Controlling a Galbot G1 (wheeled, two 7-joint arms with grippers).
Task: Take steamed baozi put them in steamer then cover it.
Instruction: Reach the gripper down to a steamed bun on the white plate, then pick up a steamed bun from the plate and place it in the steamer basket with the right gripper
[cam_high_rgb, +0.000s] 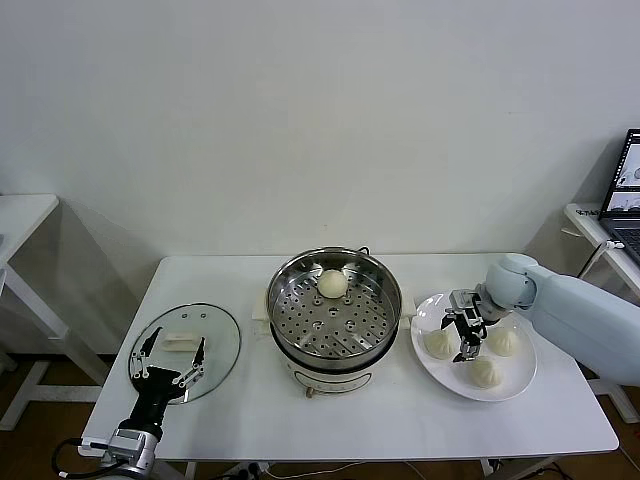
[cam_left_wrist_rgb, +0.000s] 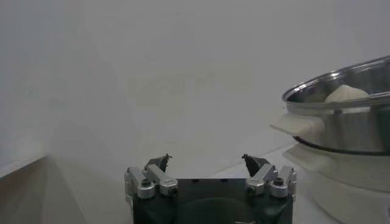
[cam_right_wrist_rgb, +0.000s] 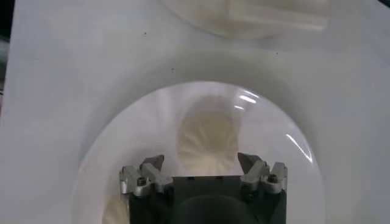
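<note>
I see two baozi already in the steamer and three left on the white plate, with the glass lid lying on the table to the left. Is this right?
Not quite: the head view shows only one baozi in the steamer, not two. The rest holds: three baozi are on the white plate, and the glass lid lies on the table to the left.

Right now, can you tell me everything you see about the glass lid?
The cover is a round, clear glass lid with a thin metal rim and a white rectangular handle in its middle. It lies flat on the white table, on the robot's left of the steamer, apart from it. The left tool, open, hovers over its near edge.
</note>
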